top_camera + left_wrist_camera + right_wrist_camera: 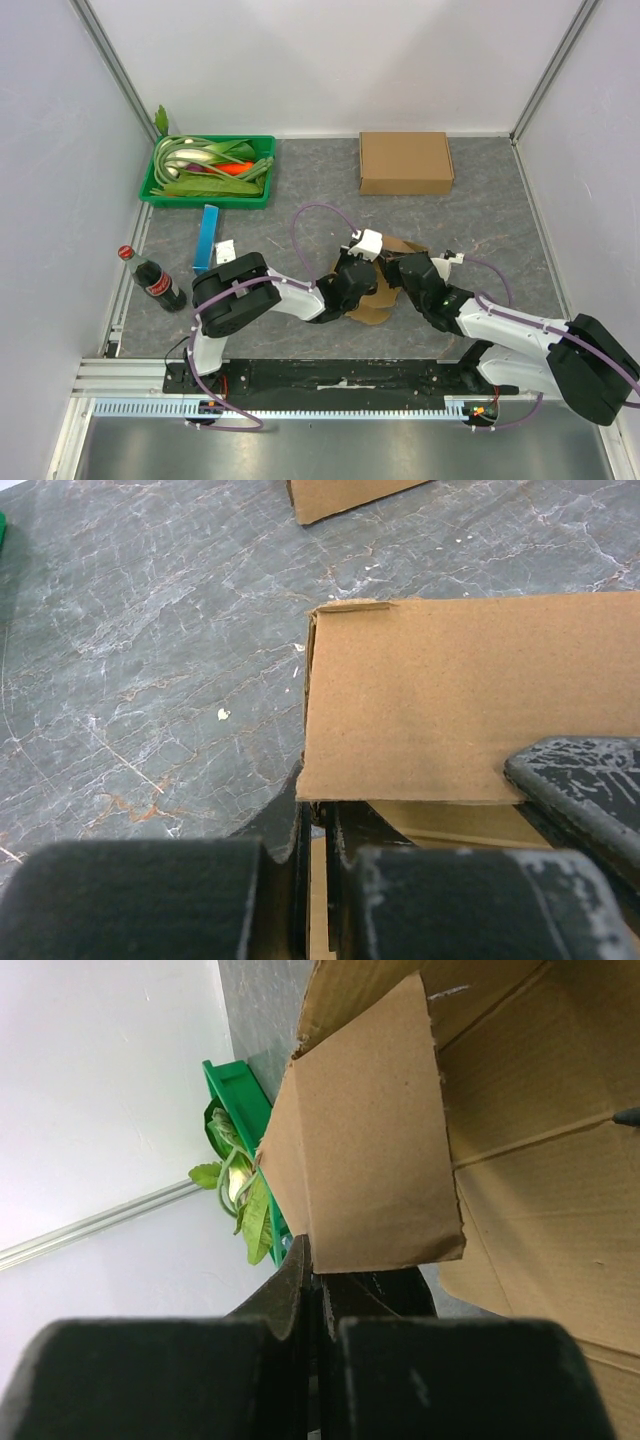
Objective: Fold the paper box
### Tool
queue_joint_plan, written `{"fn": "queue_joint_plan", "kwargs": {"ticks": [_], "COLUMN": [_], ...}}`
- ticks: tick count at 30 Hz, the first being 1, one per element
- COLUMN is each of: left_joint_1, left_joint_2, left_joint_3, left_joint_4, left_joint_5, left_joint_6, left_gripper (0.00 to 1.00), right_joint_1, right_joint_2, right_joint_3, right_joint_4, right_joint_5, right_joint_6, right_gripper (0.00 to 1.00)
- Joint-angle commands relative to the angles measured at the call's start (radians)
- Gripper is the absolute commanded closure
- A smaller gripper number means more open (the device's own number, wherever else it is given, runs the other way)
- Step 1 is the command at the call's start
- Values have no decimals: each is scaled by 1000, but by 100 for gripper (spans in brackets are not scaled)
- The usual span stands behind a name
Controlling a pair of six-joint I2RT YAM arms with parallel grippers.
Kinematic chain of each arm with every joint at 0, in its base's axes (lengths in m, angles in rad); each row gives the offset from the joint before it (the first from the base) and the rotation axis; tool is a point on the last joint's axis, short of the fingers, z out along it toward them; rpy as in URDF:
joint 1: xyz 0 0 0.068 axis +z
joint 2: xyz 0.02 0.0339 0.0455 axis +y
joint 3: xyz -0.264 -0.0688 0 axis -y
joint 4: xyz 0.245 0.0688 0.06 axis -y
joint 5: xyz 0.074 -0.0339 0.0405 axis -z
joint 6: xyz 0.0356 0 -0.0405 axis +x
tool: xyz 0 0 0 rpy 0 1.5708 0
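The paper box (383, 290) lies half-formed at the middle of the bench (300, 190), between the two arms. It is plain brown corrugated card with no print. In the top view its long axis runs from about 1 o'clock to 7 o'clock, with a rounded flap at the 7 o'clock end.

The left arm (290, 295) comes in from 9 o'clock. Its jaws are clenched on the edge of one upright panel, and a strip of card shows in the narrow slit between them. The right arm (490, 320) comes in from 4 o'clock. Its jaws are pinched nearly together on the lower edge of a raised flap, with the open inside of the box to its right.

At 12 o'clock, well apart, sits a finished cardboard box (405, 163), also unmarked. A green tray (210, 190) of leafy vegetables and something orange stands at 10 o'clock. Just in front of it is a slim blue carton (207, 238) whose writing is too small to read. At 9 o'clock stands a dark cola bottle (152, 278) with a red cap and a red label that cannot be read.

The bench top is grey with a marbled pattern. White walls with aluminium corner posts close it in.
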Motion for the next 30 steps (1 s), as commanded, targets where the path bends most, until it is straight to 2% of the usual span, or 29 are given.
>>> {"fn": "queue_joint_plan", "kwargs": {"ticks": [1, 4, 7, 8, 9, 11, 12, 14, 17, 19, 20, 21, 23, 24, 27, 29, 30], "left_joint_1": [5, 5, 6, 6, 6, 6, 6, 6, 10, 37, 101, 143, 245, 270, 301, 299, 299], "left_joint_2": [40, 10, -102, -169, -211, -282, -363, -447, -627, -732, -753, -765, -788, -796, -807, -773, -755], "left_joint_3": [2, -36, -131, -165, -231, -289, -344, -392, -492, -500, -480, -427, -388, -359, -311, -297, -300], "left_joint_4": [-35, -1, 37, 56, 77, 79, 76, 45, -2, -147, -218, -269, -332, -340, -352, -338, -315], "left_joint_5": [-99, -61, 77, 155, 196, 284, 322, 417, 488, 529, 624, 690, 855, 882, 912, 910, 904], "left_joint_6": [-45, -25, -48, -45, -44, -48, -54, -74, -122, -207, -249, -290, -375, -389, -361, -292, -275], "left_gripper": [98, 98, 61, 41, 34, 31, 30, 32, 32, 32, 30, 30, 30, 30, 32, 33, 34], "right_joint_1": [25, 25, 22, 21, 21, 21, 21, 22, 19, 19, 21, 21, 16, 13, -13, -13, -16], "right_joint_2": [14, 18, 5, 4, 2, 4, 4, 7, -5, -21, -45, -62, -117, -139, -209, -243, -246], "right_joint_3": [39, 32, 16, 16, 17, 35, 40, 40, 26, 14, 9, 6, 2, -4, 37, 78, 110], "right_joint_4": [14, 17, 23, 29, 27, 8, 5, 1, 0, -5, -9, -15, -61, -60, -155, -208, -291], "right_joint_5": [-7, 1, 8, 7, 5, 13, 15, 18, 12, 1, 1, 1, 5, 1, -71, -184, -217], "right_joint_6": [76, 65, 48, 40, 16, -10, -29, -32, -39, -79, -113, -154, -257, -301, -565, -737, -912], "right_gripper": [100, 100, 100, 100, 100, 98, 92, 92, 91, 82, 78, 67, 54, 39, 12, 4, 2]}}
